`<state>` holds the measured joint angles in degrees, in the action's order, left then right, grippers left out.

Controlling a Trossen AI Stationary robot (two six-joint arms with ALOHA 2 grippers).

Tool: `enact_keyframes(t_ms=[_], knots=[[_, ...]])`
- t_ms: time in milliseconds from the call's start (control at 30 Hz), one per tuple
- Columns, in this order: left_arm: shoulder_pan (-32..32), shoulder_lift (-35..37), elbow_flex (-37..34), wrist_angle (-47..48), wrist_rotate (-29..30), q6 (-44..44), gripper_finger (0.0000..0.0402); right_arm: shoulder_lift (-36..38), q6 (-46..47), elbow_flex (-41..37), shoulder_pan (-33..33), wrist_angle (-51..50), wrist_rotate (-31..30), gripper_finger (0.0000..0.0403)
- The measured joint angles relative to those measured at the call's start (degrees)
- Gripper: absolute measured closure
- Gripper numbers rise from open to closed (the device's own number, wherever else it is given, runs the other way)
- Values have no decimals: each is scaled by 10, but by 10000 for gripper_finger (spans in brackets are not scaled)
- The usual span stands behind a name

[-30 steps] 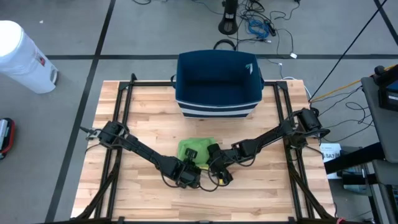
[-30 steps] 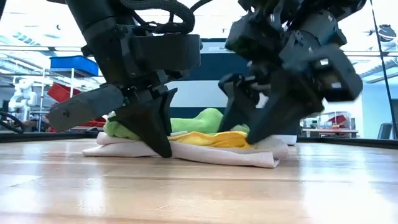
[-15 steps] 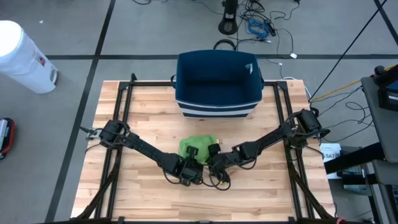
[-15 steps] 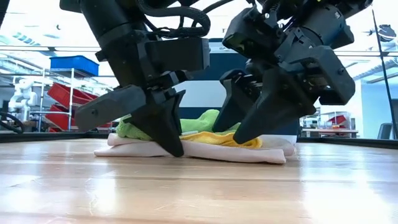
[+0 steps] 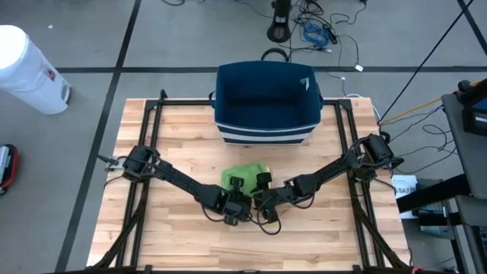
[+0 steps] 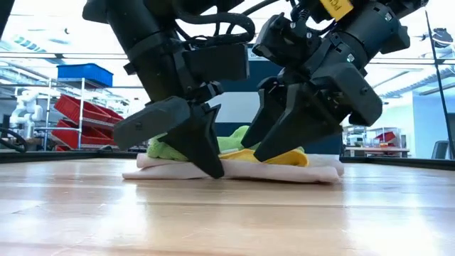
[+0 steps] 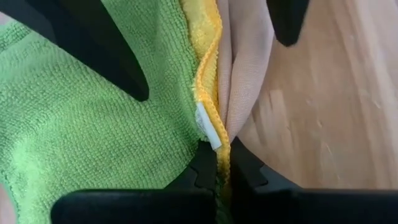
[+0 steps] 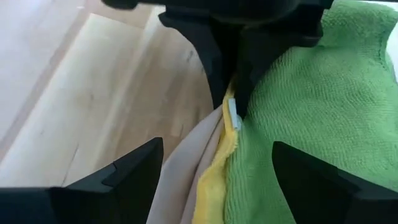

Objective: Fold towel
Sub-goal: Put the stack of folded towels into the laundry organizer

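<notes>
Three towels lie stacked on the wooden table: green towel on top, yellow towel in the middle, beige towel at the bottom, flat on the wood. My left gripper is at the stack's near edge and shut on the yellow towel. My right gripper faces it, open. In the right wrist view the right gripper straddles that same edge, one finger over the green towel and the other finger over the beige towel and the wood. My left gripper pinches the yellow towel's hemmed edge between its two fingers, right beside the white tag. It comes slanting down from the table's near left. The towel stays in the stack on the table. Whether my right gripper touches the towels, I cannot tell.
A dark blue bin stands at the table's far edge, behind the towels. Black frame rails run along the left and right sides. Bare wood lies to the near side. A white container stands on the floor.
My left gripper has moved toward the table's right, still shut on the towel edge, and the whole stack has slid right along the table with it. My right gripper has moved toward the left, closing in on the left gripper.
</notes>
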<state>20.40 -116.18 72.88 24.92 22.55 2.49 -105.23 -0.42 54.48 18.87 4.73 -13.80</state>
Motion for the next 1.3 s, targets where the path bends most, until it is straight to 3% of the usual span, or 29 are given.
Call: enact_keyframes(t_ms=[300, 533, 667, 967, 1067, 1233, 1300], knots=[[-10, -1, -1, -24, 2, 5, 389, -41, 15, 3, 2, -11, -28, 115], [-5, -1, 0, -27, -5, -2, 389, -48, -3, 3, 29, -46, -157, 151], [-3, -1, 0, -28, -9, -5, 389, -49, -16, 3, 35, -59, -199, 179], [2, -1, 0, -49, -14, -23, 389, -49, -3, 2, 35, -81, -209, 210], [5, -1, 0, -51, -14, -32, 389, -50, -2, 2, 35, -88, -207, 251], [10, 1, 3, -51, -13, -44, 389, -50, -19, 2, 36, -96, -189, 375], [11, 3, 7, -42, -11, -45, 389, -50, -25, 1, 36, -96, -187, 386]])
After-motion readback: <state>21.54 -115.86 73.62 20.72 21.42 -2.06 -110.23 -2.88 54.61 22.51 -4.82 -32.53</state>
